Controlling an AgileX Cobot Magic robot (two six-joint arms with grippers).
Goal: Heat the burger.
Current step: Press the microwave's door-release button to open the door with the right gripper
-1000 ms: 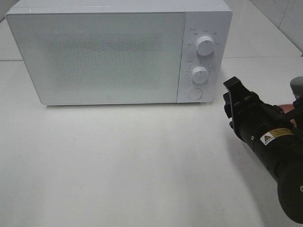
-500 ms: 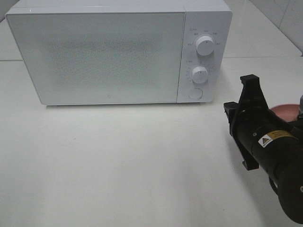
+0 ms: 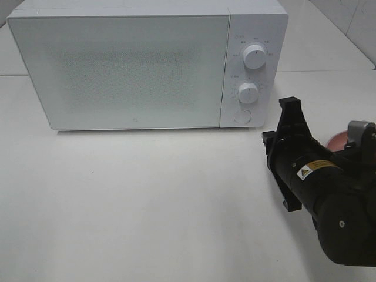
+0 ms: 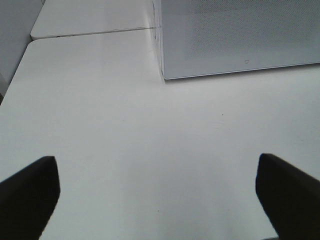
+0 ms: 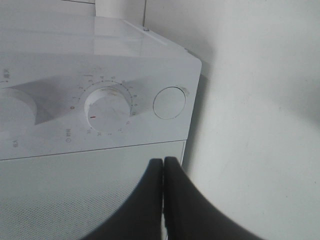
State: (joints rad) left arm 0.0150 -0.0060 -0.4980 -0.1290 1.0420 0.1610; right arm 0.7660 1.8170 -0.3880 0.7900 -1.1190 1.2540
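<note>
While the microwave (image 3: 123, 70) is seen shut on the table (image 3: 147, 205), the right hand (image 5: 163, 165) is held empty, fingers pressed together, near the round button (image 5: 169, 103) of the control panel. The left hand (image 4: 156, 170) is spread wide apart above the table, nothing gripped. The burger cannot be made out; only a sliver of pink plate (image 3: 339, 139) is glimpsed behind the right arm.
</note>
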